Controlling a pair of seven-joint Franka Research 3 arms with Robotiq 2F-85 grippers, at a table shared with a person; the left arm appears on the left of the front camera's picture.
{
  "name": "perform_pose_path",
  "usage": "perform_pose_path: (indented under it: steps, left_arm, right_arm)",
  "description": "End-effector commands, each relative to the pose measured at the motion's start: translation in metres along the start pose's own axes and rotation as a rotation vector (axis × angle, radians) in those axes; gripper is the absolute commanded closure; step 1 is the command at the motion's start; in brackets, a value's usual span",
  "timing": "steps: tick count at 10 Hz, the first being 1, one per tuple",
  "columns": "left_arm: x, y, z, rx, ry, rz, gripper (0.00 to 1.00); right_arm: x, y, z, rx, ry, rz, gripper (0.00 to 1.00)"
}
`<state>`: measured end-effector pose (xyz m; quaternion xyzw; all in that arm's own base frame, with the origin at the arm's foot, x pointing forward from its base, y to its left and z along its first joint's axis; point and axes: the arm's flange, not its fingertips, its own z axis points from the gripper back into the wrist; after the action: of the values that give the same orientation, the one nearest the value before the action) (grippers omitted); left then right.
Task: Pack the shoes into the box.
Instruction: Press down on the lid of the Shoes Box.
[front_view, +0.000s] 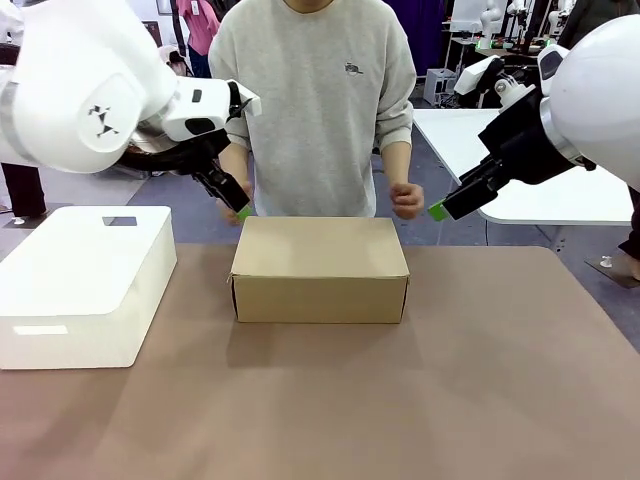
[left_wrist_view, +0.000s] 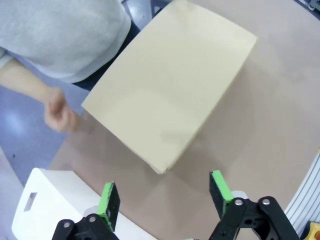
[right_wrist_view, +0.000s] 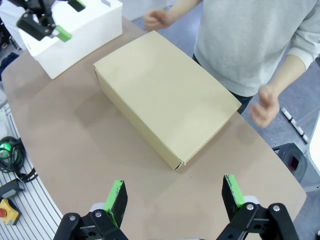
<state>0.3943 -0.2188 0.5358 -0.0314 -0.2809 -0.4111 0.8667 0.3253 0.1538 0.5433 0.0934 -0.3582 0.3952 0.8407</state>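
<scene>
The left claw (left_wrist_view: 164, 200) hangs above the bench (front_view: 480, 400) with its green pads (left_wrist_view: 108, 199) spread wide and nothing between them. The right claw (right_wrist_view: 175, 199) is likewise wide apart and empty, raised off to the far right side.

Below and ahead of the left claw, past its fingertips, lies the box (left_wrist_view: 170, 85), lid shut, flat on the bench; it touches neither claw. From the right claw the same box (right_wrist_view: 165, 97) sits ahead and a little left, its long side running diagonally away. In the front view the box (front_view: 320, 270) stands midway between the two claws, lower than both, near the far edge.

The bench is a plain brownish mat, smooth and matte, with a rounded corner. Beside the left claw, on its outer side, a white plastic box (front_view: 85, 285) rests on the bench, well apart from the cardboard one.

Beyond the box a person in a grey sweatshirt (front_view: 315, 100) stands at the far edge, one hand (front_view: 407, 200) loosely curled near the right claw. Behind, a blue-grey floor (front_view: 150, 195) and a white table (front_view: 520, 170) to the right.
</scene>
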Motion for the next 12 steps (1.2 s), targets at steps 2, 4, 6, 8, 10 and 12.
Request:
perform_pose_path:
  steps: [2, 4, 6, 8, 10, 12]
  left_arm:
    - [-0.02, -0.015, 0.027, 0.012, -0.004, -0.034, 0.0]
    - [-0.025, -0.022, 0.041, 0.048, -0.018, -0.023, 0.0]
    - [-0.027, -0.026, 0.05, 0.069, -0.043, -0.021, 0.0]
    - [-0.027, -0.025, 0.052, 0.068, -0.07, 0.0, 0.0]
    - [-0.022, -0.022, 0.056, 0.052, -0.045, -0.031, 0.0]
    - [-0.022, -0.022, 0.056, 0.052, -0.045, -0.031, 0.0]
  right_arm:
    - [0.0, 0.0, 0.0, 0.002, -0.001, 0.005, 0.0]
    - [0.0, 0.0, 0.0, 0.002, -0.001, 0.005, 0.0]
    - [0.0, 0.0, 0.0, 0.002, -0.001, 0.005, 0.0]
    - [0.0, 0.0, 0.0, 0.002, -0.001, 0.005, 0.0]
    - [0.0, 0.0, 0.0, 0.002, -0.001, 0.005, 0.0]
    - [0.0, 0.0, 0.0, 0.002, -0.001, 0.005, 0.0]
